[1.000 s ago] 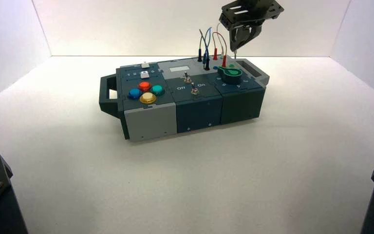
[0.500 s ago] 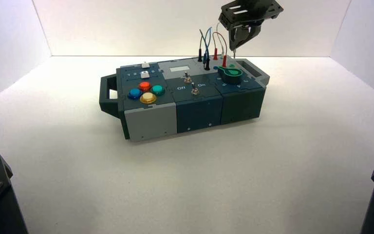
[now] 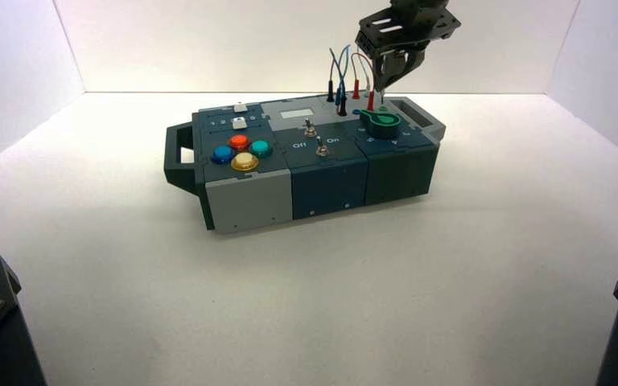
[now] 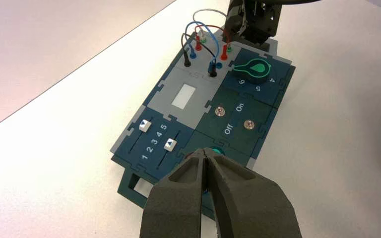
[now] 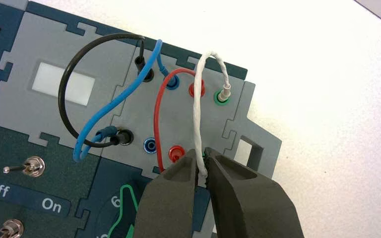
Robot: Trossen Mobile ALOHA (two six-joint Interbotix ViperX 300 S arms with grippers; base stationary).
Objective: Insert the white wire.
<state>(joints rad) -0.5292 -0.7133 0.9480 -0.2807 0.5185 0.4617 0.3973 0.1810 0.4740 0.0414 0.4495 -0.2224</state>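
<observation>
White wire [image 5: 197, 106] — arched, front to back across panel [image 5: 106, 69].

We note a lab-style robot test bench: plain white walls [image 3: 306, 48], pale tabletop [image 3: 330, 305], switch-and-wire box [image 3: 322, 161].

High camera above and behind, wrist cameras looking down closer, all three sharing the box's sockets [image 5: 150, 145].
</observation>
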